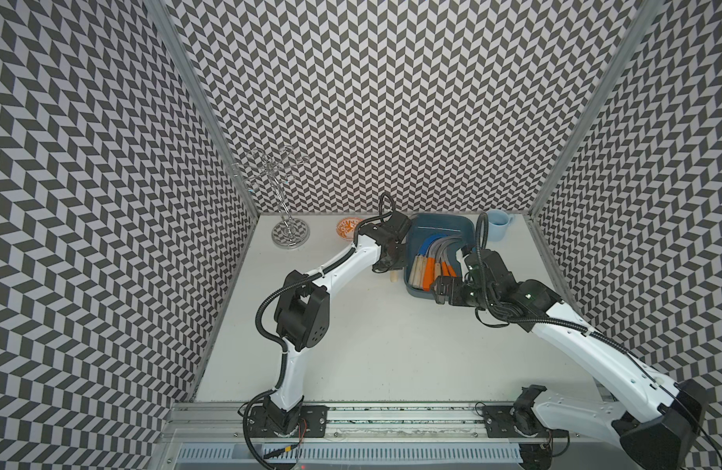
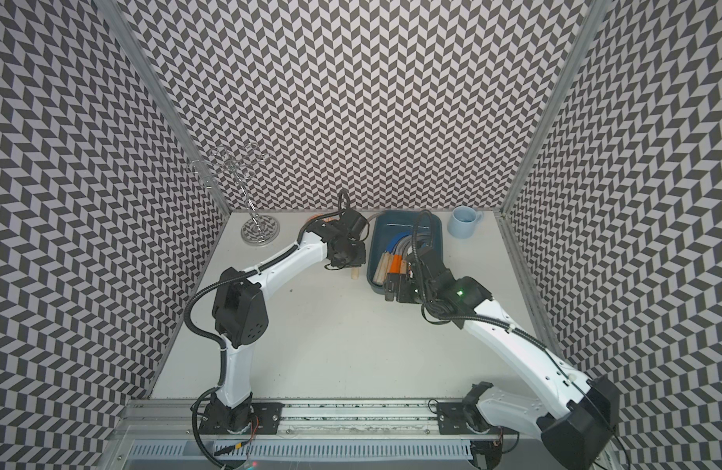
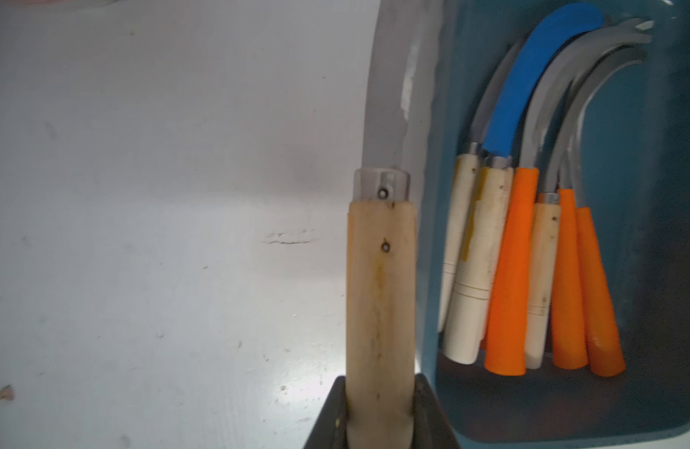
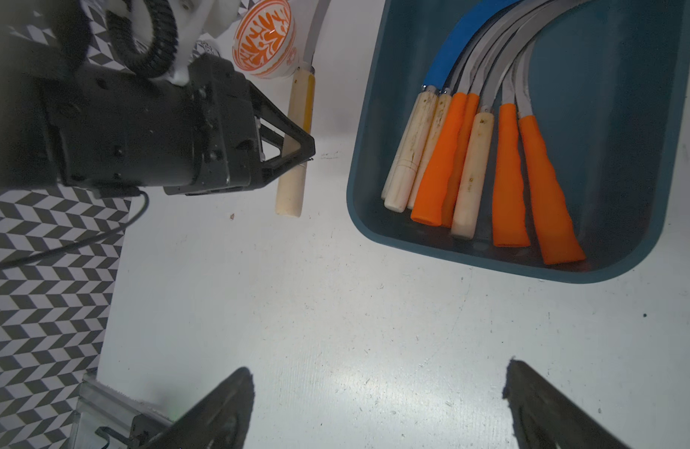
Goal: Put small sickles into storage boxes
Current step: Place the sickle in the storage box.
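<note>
Left gripper (image 4: 304, 153) is closed on the pale wooden handle of one sickle (image 3: 380, 291), just beside the outer long wall of the teal tray (image 4: 360, 175). Other sickles (image 4: 471, 163) lie inside the tray, near the far edge of the table (image 1: 371, 346). Right gripper (image 4: 376, 373) stands open over the table beside the tray's near end.

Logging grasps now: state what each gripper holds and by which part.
Left gripper: the pale-wood-handled, grey-bladed sickle, by its handle, toward the butt end. Right gripper: open, nothing held.
</note>
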